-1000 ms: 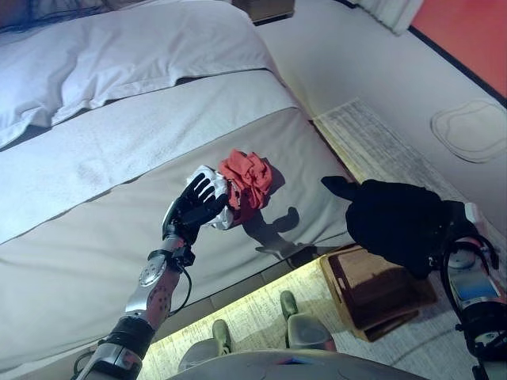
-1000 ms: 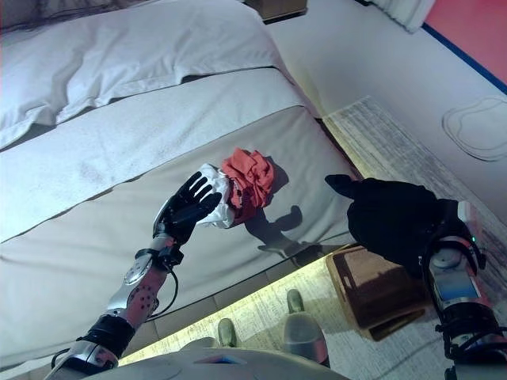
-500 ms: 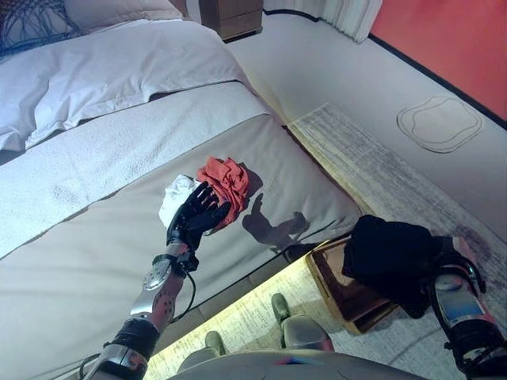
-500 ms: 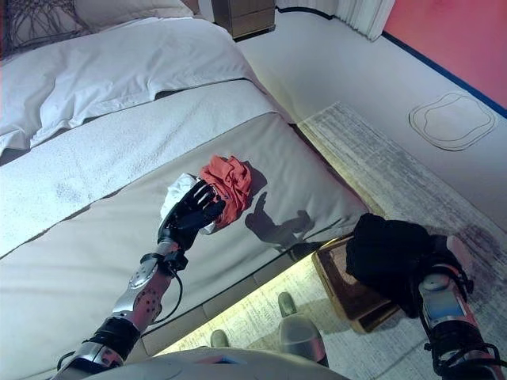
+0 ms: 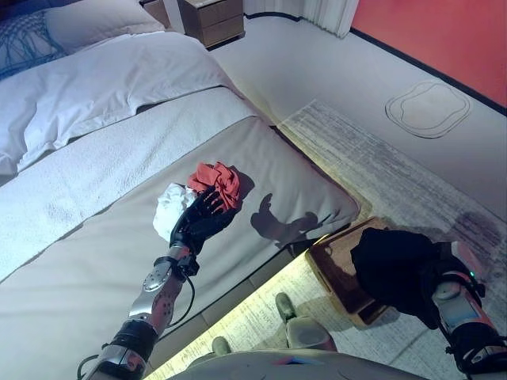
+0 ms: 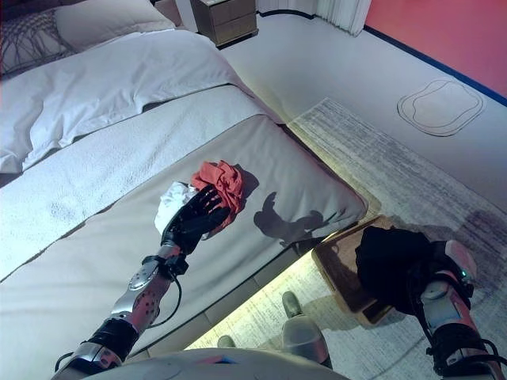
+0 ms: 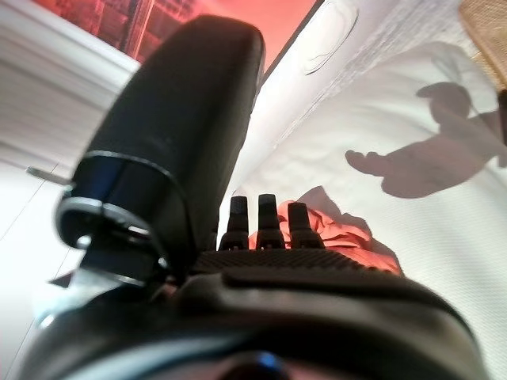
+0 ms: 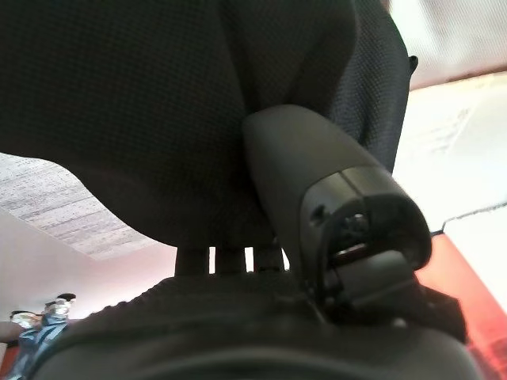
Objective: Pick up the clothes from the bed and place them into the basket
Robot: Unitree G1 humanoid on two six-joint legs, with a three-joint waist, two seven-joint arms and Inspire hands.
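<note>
So the bed takes up most of the scene, with a grey cover across the near part, a white sheet strip further up and a white duvet plus pillow at the head end. Off to the side there's a pale floor with a grey rug running alongside the bed, and a wooden nightstand up at the far end. Down on the floor right by the bed's edge sits the wooden basket, which looks more like a low wooden box tbh. Hanging over its outer end is a black garment; the right robot hand has it, and in the right wrist view the thumb is pressed into the black cloth with the fingers tucked up into the fabric, so it looks like a proper grab, though the fingertips themselves are buried and hard to make out. Still on the bed, near the side edge, are a crumpled red garment and a smaller white garment, touching each other. The left robot hand is held just over those two, fingers spread and fairly straight, tips reaching onto the red one and not curled round anything.
</note>
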